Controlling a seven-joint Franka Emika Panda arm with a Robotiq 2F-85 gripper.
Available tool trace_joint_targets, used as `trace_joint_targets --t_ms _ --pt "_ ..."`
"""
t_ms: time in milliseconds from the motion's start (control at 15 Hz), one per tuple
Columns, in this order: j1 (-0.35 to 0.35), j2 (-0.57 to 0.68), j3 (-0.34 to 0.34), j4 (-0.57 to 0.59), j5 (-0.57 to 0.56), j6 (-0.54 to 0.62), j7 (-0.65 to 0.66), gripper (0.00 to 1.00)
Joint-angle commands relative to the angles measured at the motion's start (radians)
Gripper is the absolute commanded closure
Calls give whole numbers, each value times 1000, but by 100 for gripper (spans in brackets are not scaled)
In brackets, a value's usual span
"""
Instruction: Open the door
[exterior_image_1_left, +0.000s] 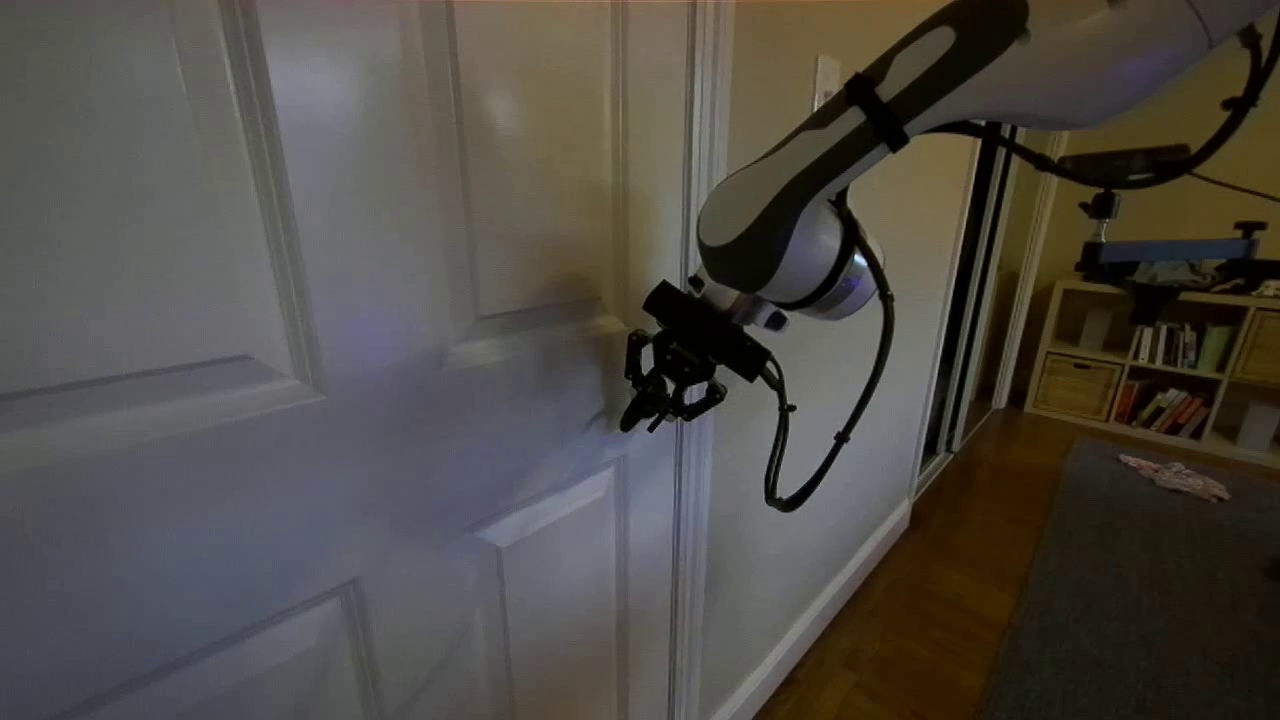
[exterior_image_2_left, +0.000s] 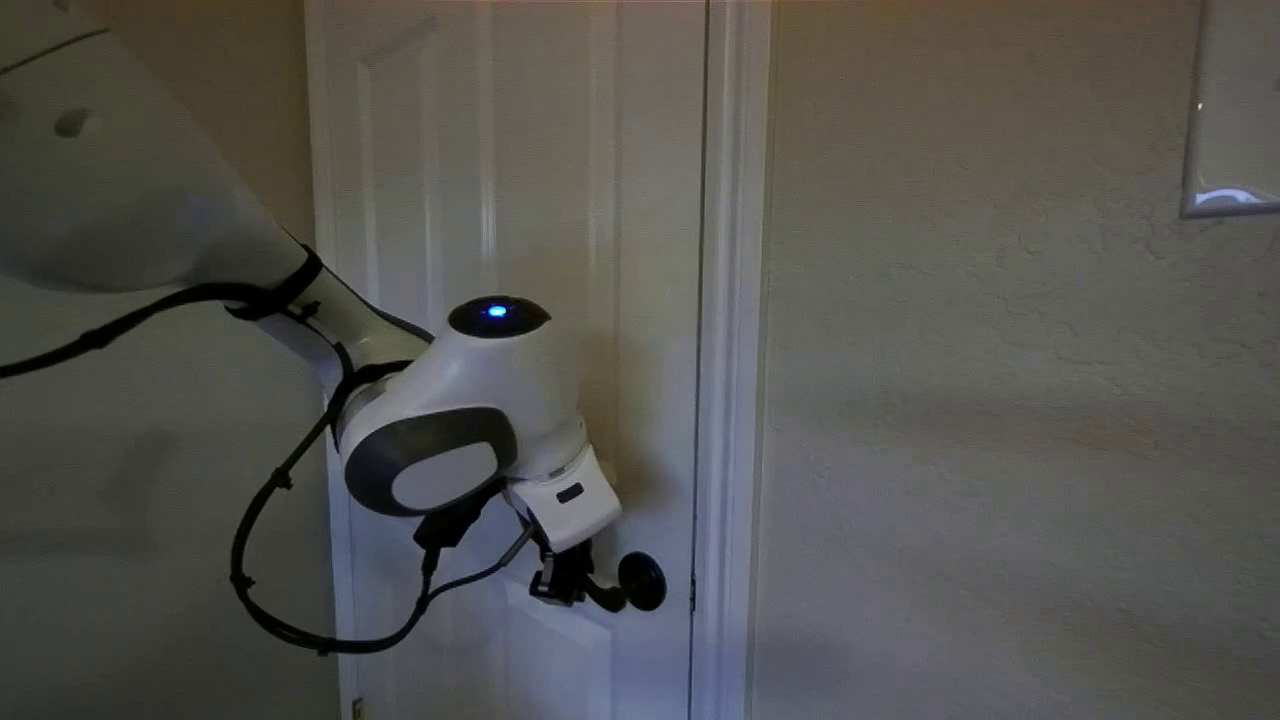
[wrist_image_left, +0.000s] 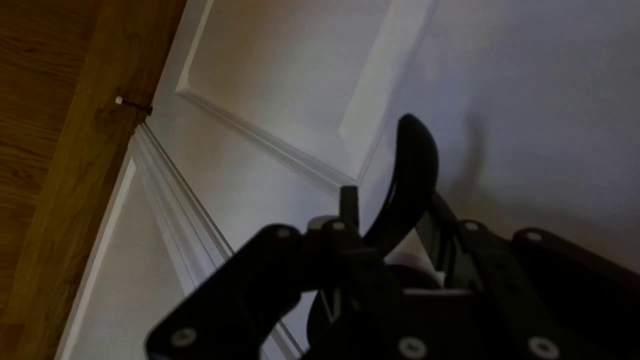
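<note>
White and panelled, the door (exterior_image_2_left: 550, 220) stands just ahead of your gripper (wrist_image_left: 392, 202), whose fingers (wrist_image_left: 349, 206) sit narrowly astride the dark handle (wrist_image_left: 413, 170), whether pinching it I cannot tell, so turning with a loose, slanted hold could let it slip free.

Door (exterior_image_1_left: 370, 420) in 3 views, wrist's seemingly nearest

I see dim light in every view, soft shadows on the door (exterior_image_1_left: 380, 420), and the tool (wrist_image_left: 395, 212) nearly black.
</note>
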Motion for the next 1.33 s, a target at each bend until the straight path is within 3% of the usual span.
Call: trace_joint_targets --t_ms 0,267,333,467,867,1067,1267 --pt "8 55 -1 32 -41 0 -9 88" --pt "1 143 -16 99 -76 -27 -14 96" --pt "0 154 -20 109 -86 -32 -18 92" --pt "3 162 -29 105 -105 -37 -20 94" --pt "-6 46 5 -69 -98 -7 -68 94" --pt "-55 -26 89 -176 -46 -35 -135 94" --pt "-85 -103 128 -277 -5 -40 -194 94"
